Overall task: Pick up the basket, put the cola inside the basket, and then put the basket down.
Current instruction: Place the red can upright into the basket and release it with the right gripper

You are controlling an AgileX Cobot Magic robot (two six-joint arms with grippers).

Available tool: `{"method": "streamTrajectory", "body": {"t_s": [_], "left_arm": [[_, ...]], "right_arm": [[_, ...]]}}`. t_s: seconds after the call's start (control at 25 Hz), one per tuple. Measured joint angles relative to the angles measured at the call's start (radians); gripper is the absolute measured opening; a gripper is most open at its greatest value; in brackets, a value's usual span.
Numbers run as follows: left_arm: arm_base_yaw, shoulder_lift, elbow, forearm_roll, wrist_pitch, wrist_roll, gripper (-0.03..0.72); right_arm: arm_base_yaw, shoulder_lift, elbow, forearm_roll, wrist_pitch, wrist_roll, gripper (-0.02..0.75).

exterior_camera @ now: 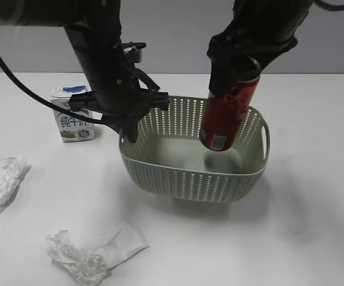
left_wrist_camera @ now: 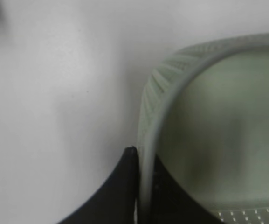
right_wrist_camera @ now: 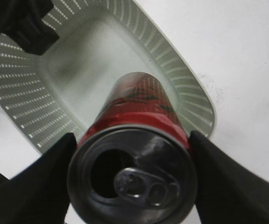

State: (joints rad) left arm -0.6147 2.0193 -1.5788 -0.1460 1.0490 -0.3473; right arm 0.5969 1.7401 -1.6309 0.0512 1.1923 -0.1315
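The sage-green basket (exterior_camera: 183, 176) hangs a little above the white table, tilted, with a shadow under it. My left gripper (exterior_camera: 131, 122) is shut on its left rim; in the left wrist view the rim (left_wrist_camera: 149, 140) runs between the two black fingers (left_wrist_camera: 143, 186). My right gripper (exterior_camera: 234, 71) is shut on the top of the red cola can (exterior_camera: 226, 113) and holds it tilted over the basket's right half, base inside the rim. In the right wrist view the can's opened silver top (right_wrist_camera: 133, 179) sits between the fingers, with the basket's floor (right_wrist_camera: 83, 70) below it.
A white-and-blue milk carton (exterior_camera: 73, 116) stands left of the basket. A crumpled white tissue (exterior_camera: 8, 179) lies at the far left and a larger one (exterior_camera: 94, 250) near the front edge.
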Motion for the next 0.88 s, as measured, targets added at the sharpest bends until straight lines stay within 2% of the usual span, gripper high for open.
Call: {"method": "streamTrajectory", "body": {"t_s": [0.36, 0.48, 0.88], "left_arm": [[0.000, 0.000, 0.000, -0.004, -0.001, 0.000, -0.004], [0.000, 0.000, 0.000, -0.001, 0.001, 0.000, -0.004], [0.000, 0.001, 0.001, -0.026, 0.006, 0.000, -0.004]], "right_arm": [[0.001, 0.153, 0.000, -0.001, -0.011, -0.005, 0.521], [0.001, 0.155, -0.001, 0.000, -0.011, -0.006, 0.624], [0.000, 0.101, -0.079, 0.064, 0.000, -0.004, 0.628]]}}
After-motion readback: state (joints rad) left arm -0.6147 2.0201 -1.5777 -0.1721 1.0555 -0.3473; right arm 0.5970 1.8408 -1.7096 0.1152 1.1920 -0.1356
